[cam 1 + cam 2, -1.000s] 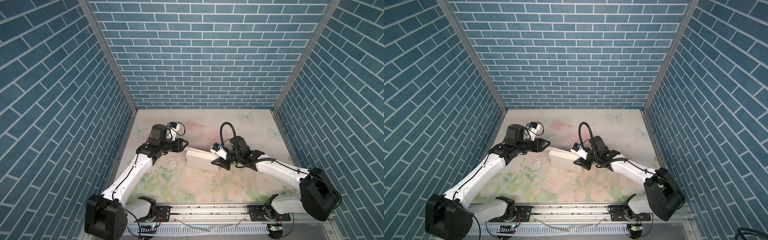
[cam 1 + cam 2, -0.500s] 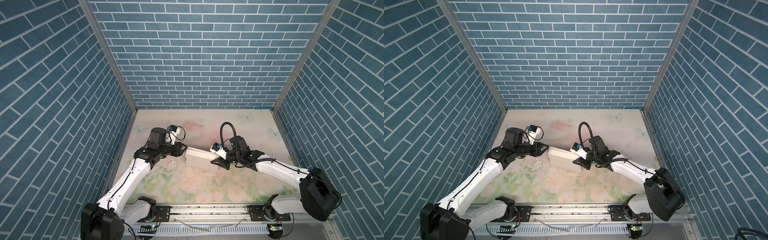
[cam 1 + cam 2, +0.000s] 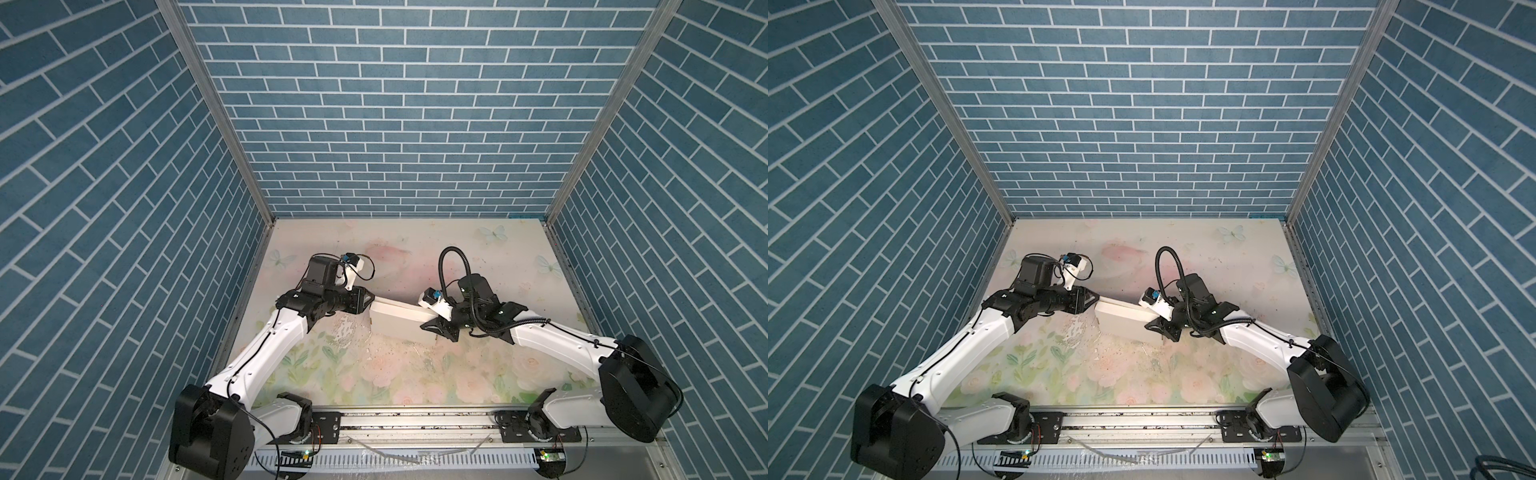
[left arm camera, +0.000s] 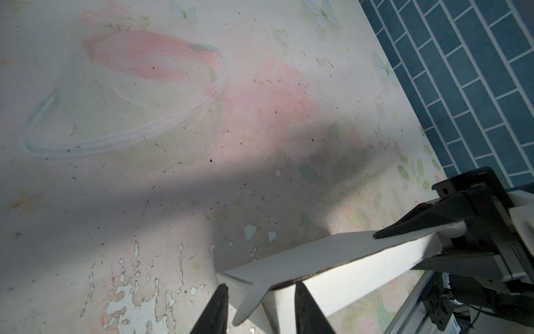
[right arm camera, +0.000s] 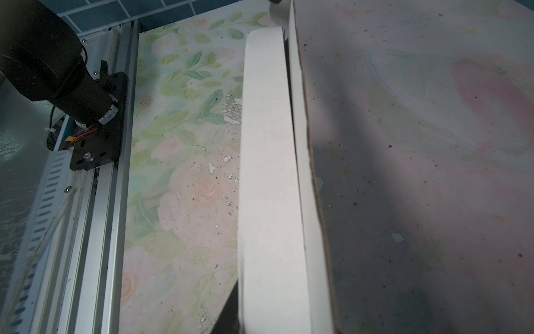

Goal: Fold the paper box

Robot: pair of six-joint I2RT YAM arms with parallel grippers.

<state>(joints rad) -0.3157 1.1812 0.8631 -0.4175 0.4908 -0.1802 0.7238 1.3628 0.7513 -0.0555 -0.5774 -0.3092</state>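
Left pincer (image 4: 261,286) is seen with its fingers apart, set astride one end corner of the paper box (image 3: 395,320) — a loose white flap lies between them. Right pincer (image 4: 394,251) is seen clamped on the opposite end, one finger above the box wall and one below. The box is placed between the two arms, mid-worktop (image 3: 415,374) — contact with the floral surface cannot be told.
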